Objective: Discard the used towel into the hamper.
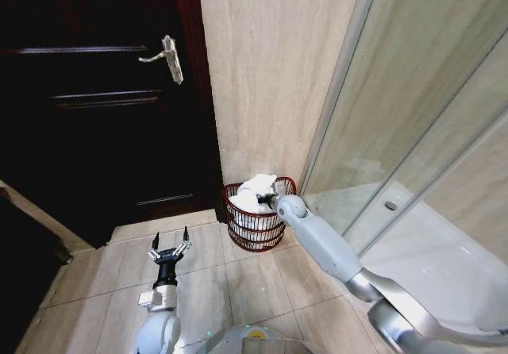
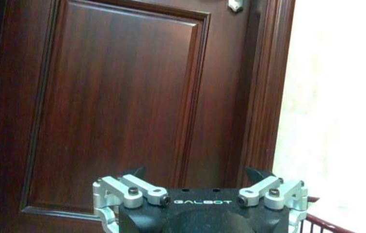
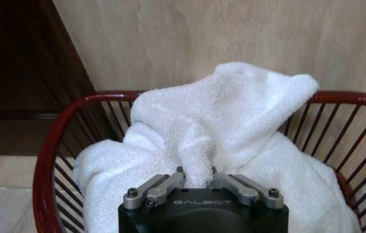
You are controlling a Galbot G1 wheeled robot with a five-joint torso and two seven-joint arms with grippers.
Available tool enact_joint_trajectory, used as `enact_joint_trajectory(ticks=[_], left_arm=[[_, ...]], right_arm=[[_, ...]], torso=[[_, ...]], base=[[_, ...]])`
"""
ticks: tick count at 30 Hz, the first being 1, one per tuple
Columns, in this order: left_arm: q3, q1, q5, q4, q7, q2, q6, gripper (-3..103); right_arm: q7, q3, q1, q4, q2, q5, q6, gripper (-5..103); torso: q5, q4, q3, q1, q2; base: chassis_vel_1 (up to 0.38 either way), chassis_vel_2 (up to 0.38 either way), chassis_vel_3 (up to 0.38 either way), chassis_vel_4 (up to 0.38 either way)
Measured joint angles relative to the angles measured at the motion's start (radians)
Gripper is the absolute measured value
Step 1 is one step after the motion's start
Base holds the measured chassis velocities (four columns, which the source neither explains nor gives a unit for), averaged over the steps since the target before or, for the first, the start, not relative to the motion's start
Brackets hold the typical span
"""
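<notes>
1. Writing: "GALBOT" in pale letters on the black body of the right claw and again on the left claw, read in the wrist views. No other text legible.
2. Right claw: arm stretched forward over the hamper, fingers pressed together on a fold of the white towel, pinching it right at the basket's rim level.
3. Towel: bunched up, mostly inside the hamper, its top peak rising above the rim and leaning toward the wall side.
4. Hamper: dark red wire basket on the floor, standing close to the beige tiled wall, between the dark wood door and the glass shower screen.
5. Left claw: held low over the floor tiles, well apart from the hamper on the door side, fingers spread, nothing between them; it faces the door panel.
6. Around: silver lever door handle high on the door; white shower tray behind the glass, with a small round drain.
7. Hard to see: the lower part of the towel is hidden by the wires and the right claw body; the hamper's base is cut off in the right wrist view; a bit of its rim peeks into the left wrist view's corner.
</notes>
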Motion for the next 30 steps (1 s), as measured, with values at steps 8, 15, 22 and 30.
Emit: enact_joint_trajectory(ticks=[8, 15, 22, 30], left_arm=[[-0.003, 0.003, -0.010, 0.000, 0.005, 0.007, -0.006, 100], [-0.004, -0.006, -0.013, 0.000, 0.006, 0.010, -0.007, 100], [-0.003, -0.015, -0.014, 0.002, 0.014, 0.012, -0.006, 100], [-0.004, -0.022, -0.016, 0.007, 0.015, 0.016, -0.005, 100]], right_arm=[[0.007, -0.002, 0.009, -0.073, 0.051, -0.030, -0.012, 8], [0.006, 0.007, 0.005, -0.128, 0.088, -0.050, -0.010, 8], [0.003, 0.023, 0.000, -0.174, 0.112, -0.065, -0.001, 8], [0.004, 0.020, -0.005, -0.132, 0.105, -0.096, 0.017, 7]], torso=[[0.0000, 0.0000, 0.000, 0.000, 0.000], [0.0000, 0.0001, 0.000, 0.000, 0.000], [0.0000, 0.0001, 0.000, 0.000, 0.000], [0.0000, 0.0000, 0.000, 0.000, 0.000]], base=[[0.000, 0.000, 0.000, 0.000], [0.000, 0.000, 0.000, 0.000], [0.000, 0.000, 0.000, 0.000], [0.000, 0.000, 0.000, 0.000]])
